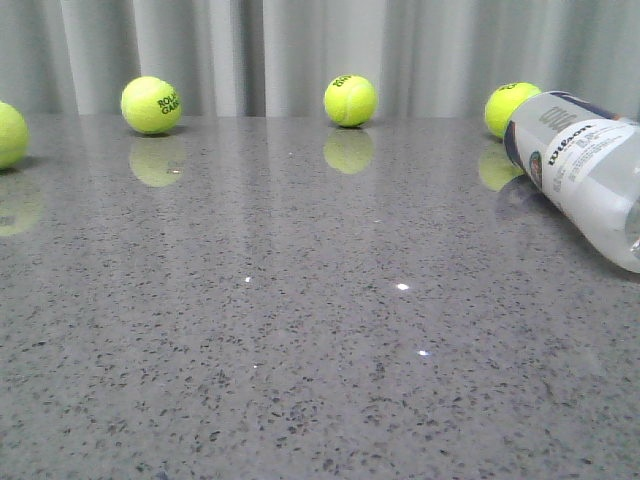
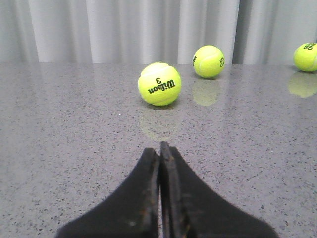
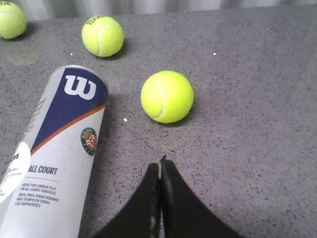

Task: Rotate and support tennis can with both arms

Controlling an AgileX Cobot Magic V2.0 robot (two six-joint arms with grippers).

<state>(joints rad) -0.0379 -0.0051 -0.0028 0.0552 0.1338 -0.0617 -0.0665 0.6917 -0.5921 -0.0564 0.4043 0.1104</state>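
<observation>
Grey speckled worktop, pale curtain behind. Left hand pressed together, holding nothing, low over worktop; Wilson ball just ahead. Right hand also closed, empty; plain ball near its tip, tennis can lying on side beside it, not touched. From front, can lies at right edge, one ball just behind it.

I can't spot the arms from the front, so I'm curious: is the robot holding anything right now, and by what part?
Nothing. Both the left end effector and right end effector are shut and empty. The tennis can lies on its side on the table, untouched.
</observation>
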